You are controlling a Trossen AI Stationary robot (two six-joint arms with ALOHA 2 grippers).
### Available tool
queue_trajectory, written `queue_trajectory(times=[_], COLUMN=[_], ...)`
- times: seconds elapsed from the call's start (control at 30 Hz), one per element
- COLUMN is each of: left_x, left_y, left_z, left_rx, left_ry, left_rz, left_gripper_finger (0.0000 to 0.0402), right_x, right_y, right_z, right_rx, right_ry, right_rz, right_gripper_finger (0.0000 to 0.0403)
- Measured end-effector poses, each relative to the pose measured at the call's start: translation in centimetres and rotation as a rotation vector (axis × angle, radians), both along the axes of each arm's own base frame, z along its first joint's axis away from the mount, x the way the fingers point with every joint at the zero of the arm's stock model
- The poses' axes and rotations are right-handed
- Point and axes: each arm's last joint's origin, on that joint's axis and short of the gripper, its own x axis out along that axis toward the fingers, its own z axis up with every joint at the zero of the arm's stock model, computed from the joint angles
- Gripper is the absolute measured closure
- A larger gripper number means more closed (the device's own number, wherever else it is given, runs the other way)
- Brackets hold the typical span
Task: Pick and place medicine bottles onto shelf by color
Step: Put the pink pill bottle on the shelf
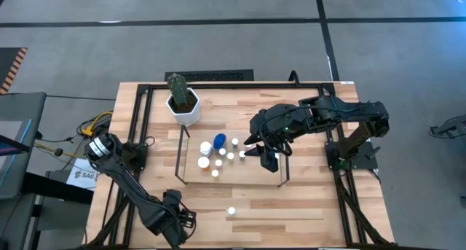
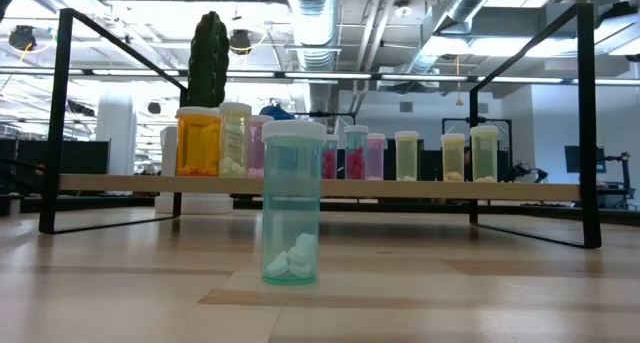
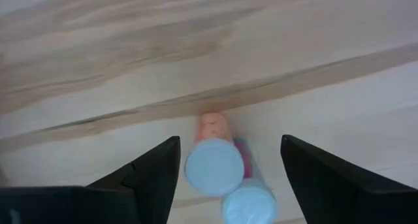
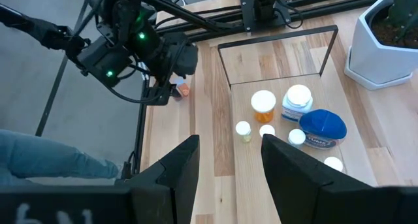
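The left gripper (image 3: 228,178), jaws spread, hovers over two capped bottles (image 3: 214,164) on the surface near its front edge (light, hard, slick plastic, likely); grip the body. The right gripper (image 4: 228,165), open, hangs above the shelf (image 1: 256,174).

We've got a white hexagonal pot (image 1: 184,108) with a green cactus (image 1: 177,86) in it, sitting well off from either pincer on the big wooden table (image 1: 306,210). Grey floor (image 1: 87,38) all around, and yellow cables (image 1: 91,122) beside the table.
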Motion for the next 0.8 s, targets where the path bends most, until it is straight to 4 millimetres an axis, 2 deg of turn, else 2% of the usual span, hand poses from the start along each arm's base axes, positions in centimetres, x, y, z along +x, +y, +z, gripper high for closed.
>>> queue_trajectory(times=[0.17,0.57,0.8], left_x=[0.1,0.9,1.5], left_y=[0.2,0.9,1.6], left_z=[-0.6,-0.6,-0.6], left_rx=[-0.04,-0.022,-0.014], left_ry=[0.028,0.015,0.014], left_rz=[0.01,0.012,-0.018], left_gripper_finger=[0.0177,0.0274,0.0298], right_x=[0.0,0.0,0.0], right_y=[0.0,0.0,0.0], right_z=[0.0,0.0,0.0], right_rx=[0.0,0.0,0.0], right_ry=[0.0,0.0,0.0], right_rz=[0.0,0.0,0.0], right_gripper_finger=[0.0217,0.0217,0.0217])
